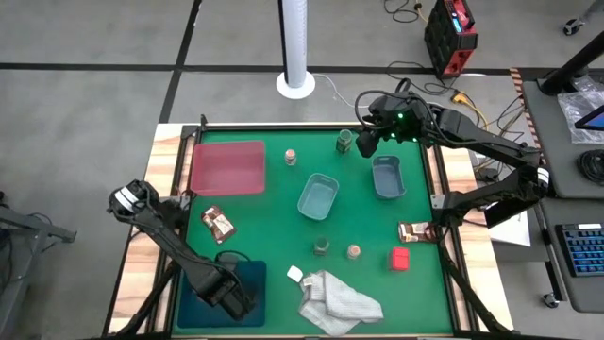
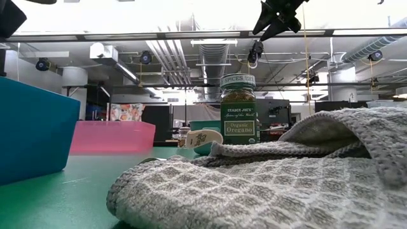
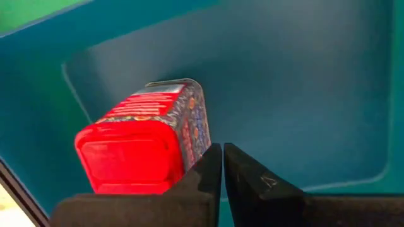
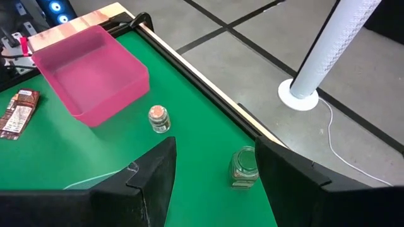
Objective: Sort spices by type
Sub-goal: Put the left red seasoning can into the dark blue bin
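Item one: my left gripper [image 1: 238, 300] sat down inside the teal tray [image 1: 253, 279] at the table's near left corner. In the left wrist view its fingers [image 3: 205, 173] were pressed together with nothing between them, and one bright red block [image 3: 148, 135] lay just beside them on the tray floor.

Item two: my right gripper [image 4: 211, 180] hovered over the far edge of the table with its fingers half open. A dark green jar [image 4: 243, 167] stood on the green mat [image 1: 283, 212] in line with that gap, unheld.

Item three: a tan-topped jar [image 4: 158, 118] stood near the pink tray [image 1: 227, 167], which I logged as holding nothing.

Item four: the other red block [image 1: 400, 258] lay near the right edge, close to a brown foil sachet [image 1: 413, 231]. The second sachet [image 1: 218, 224] lay on the left, between the two trays.

Item five: a second green jar [image 1: 322, 246] and a second tan-topped jar [image 1: 354, 251] stood side by side near the middle, close to the grey cloth [image 1: 340, 300].

Item six: two bluish tubs [image 1: 318, 195] stood mid-table, neither holding a spice.
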Robot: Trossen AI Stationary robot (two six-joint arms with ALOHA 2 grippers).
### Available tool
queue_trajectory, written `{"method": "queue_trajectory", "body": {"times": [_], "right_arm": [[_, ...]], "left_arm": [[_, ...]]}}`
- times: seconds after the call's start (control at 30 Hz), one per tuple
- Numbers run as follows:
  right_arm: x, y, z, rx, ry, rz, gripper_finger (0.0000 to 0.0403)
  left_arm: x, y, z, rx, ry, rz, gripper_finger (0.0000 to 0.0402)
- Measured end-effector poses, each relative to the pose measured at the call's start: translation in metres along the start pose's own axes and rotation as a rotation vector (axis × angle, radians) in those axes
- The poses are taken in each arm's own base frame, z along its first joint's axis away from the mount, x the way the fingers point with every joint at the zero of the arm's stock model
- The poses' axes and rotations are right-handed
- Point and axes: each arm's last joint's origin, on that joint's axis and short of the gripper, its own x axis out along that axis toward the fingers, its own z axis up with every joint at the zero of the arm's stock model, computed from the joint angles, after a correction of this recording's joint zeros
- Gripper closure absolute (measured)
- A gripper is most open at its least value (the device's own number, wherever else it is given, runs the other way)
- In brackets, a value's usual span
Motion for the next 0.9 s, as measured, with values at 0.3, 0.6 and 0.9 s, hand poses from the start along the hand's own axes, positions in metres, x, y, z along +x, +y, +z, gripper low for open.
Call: {"method": "queue_trajectory", "body": {"times": [0.3,0.6,0.9], "right_arm": [[0.000,0.000,0.000,-0.008,-0.001,0.000,0.0197],[0.000,0.000,0.000,-0.004,-0.001,0.000,0.0197],[0.000,0.000,0.000,0.003,-0.001,0.001,0.0197]], "left_arm": [[0.008,0.006,0.005,-0.060,-0.023,0.038,0.0401],[0.003,0.012,0.005,-0.074,-0.023,0.052,0.0402],[-0.003,0.018,-0.007,-0.024,0.015,0.072,0.0402]]}}
